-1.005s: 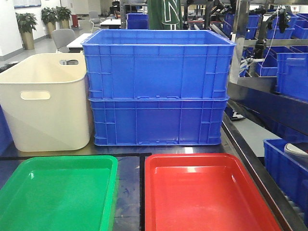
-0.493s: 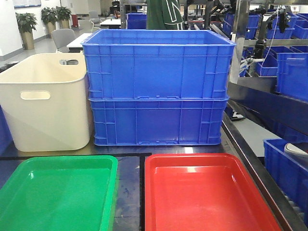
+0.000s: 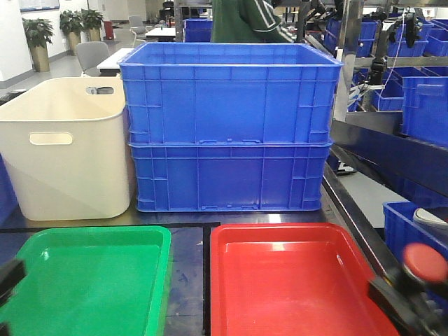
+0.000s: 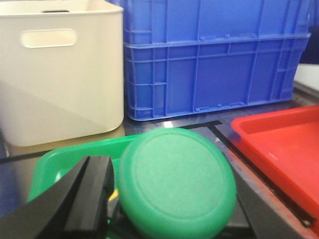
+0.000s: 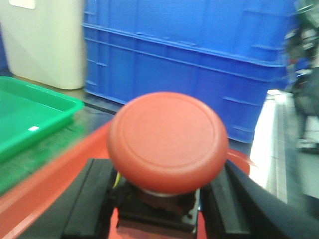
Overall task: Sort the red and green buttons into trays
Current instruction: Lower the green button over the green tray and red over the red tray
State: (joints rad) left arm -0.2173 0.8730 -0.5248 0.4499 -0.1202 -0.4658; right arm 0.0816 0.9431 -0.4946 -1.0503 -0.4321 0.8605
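My left gripper (image 4: 169,201) is shut on a green button (image 4: 177,181) and holds it over the near end of the green tray (image 4: 75,154). In the front view only its dark tip (image 3: 7,276) shows, at the green tray's (image 3: 91,280) left edge. My right gripper (image 5: 159,204) is shut on the black base of a red button (image 5: 167,139), above the red tray (image 5: 55,174). In the front view the red button (image 3: 422,264) and the right gripper (image 3: 409,304) are blurred at the red tray's (image 3: 294,280) right edge. Both trays look empty.
Two stacked blue crates (image 3: 229,126) stand behind the trays, with a cream bin (image 3: 66,147) to their left. More blue crates (image 3: 413,245) and shelving line the right side. A person in green (image 3: 245,21) stands behind the crates.
Both grippers have come up into the front view from the bottom edge, the right one carrying the red button and the left at the lower left. The person behind has shifted.
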